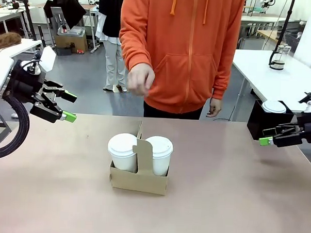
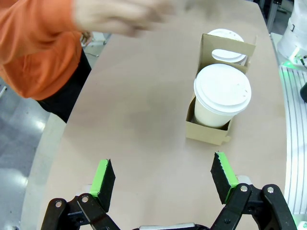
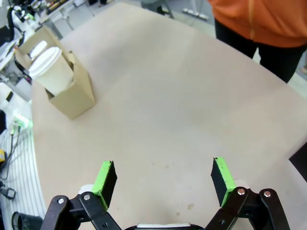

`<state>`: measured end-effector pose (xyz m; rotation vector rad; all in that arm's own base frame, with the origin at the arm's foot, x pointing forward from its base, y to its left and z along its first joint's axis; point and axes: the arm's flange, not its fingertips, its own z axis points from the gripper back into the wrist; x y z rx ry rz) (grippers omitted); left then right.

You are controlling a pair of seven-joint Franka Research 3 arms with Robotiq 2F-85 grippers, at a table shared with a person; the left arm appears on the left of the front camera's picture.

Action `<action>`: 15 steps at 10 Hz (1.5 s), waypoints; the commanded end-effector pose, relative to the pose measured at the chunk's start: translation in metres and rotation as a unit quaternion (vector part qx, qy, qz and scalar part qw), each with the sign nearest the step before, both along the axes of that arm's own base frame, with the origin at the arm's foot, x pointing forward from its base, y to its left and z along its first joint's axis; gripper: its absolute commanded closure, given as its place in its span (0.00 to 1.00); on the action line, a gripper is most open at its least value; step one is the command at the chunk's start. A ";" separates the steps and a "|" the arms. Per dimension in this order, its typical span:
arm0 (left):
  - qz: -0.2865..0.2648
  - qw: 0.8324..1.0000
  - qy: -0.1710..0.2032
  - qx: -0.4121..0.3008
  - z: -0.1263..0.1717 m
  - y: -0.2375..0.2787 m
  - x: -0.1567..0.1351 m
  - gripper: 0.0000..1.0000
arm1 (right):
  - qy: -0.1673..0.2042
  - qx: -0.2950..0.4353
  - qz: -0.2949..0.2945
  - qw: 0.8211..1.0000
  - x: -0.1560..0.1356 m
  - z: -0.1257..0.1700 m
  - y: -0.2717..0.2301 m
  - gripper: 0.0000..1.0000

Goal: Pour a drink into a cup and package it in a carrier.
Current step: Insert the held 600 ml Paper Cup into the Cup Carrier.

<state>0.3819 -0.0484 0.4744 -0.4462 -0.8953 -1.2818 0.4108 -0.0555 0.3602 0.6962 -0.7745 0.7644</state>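
Two lidded cups (image 1: 122, 151) seated in carrier (image 1: 139, 178), mid-worktop. Left gripper (image 1: 67, 106) and right gripper (image 1: 266, 138) at side edges, jaws apart, empty. Packaging looks complete; keep arms clear of person's hand (image 1: 141, 79).

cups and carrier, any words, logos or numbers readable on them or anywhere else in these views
None can be read.
Cups: plain white sides and lids; any moulded marks on the lids are too small to read.
Carrier: plain brown cardboard, no print visible.
Person's orange hoodie: no text showing.
Left hand and right hand: no labels visible.
Background room clutter: too small and blurred to read.
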 end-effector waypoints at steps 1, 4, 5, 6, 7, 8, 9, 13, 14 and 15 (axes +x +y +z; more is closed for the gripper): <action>0.002 1.000 -0.002 -0.014 -0.001 -0.002 0.001 0.00 | -0.011 0.000 0.007 1.000 0.001 0.002 -0.002 0.00; 0.002 1.000 -0.002 -0.014 -0.001 -0.002 0.001 0.00 | -0.011 0.000 0.007 1.000 0.001 0.002 -0.002 0.00; 0.002 1.000 -0.002 -0.014 -0.001 -0.002 0.001 0.00 | -0.011 0.000 0.007 1.000 0.001 0.002 -0.002 0.00; 0.002 1.000 -0.002 -0.014 -0.001 -0.002 0.001 0.00 | -0.011 0.000 0.007 1.000 0.001 0.002 -0.002 0.00; 0.002 1.000 -0.002 -0.014 -0.001 -0.002 0.001 0.00 | -0.011 0.000 0.007 1.000 0.001 0.002 -0.002 0.00; 0.002 1.000 -0.002 -0.014 -0.001 -0.002 0.001 0.00 | -0.011 0.000 0.007 1.000 0.001 0.002 -0.002 0.00; 0.002 1.000 -0.002 -0.014 -0.001 -0.002 0.001 0.00 | -0.011 0.000 0.007 1.000 0.001 0.002 -0.002 0.00; 0.002 1.000 -0.002 -0.014 -0.001 -0.002 0.001 0.00 | -0.011 0.000 0.007 1.000 0.001 0.002 -0.002 0.00; 0.002 1.000 -0.002 -0.014 -0.001 -0.002 0.001 0.00 | -0.011 0.000 0.007 1.000 0.001 0.002 -0.002 0.00; 0.002 1.000 -0.002 -0.014 -0.001 -0.002 0.001 0.00 | -0.011 0.000 0.007 1.000 0.001 0.002 -0.002 0.00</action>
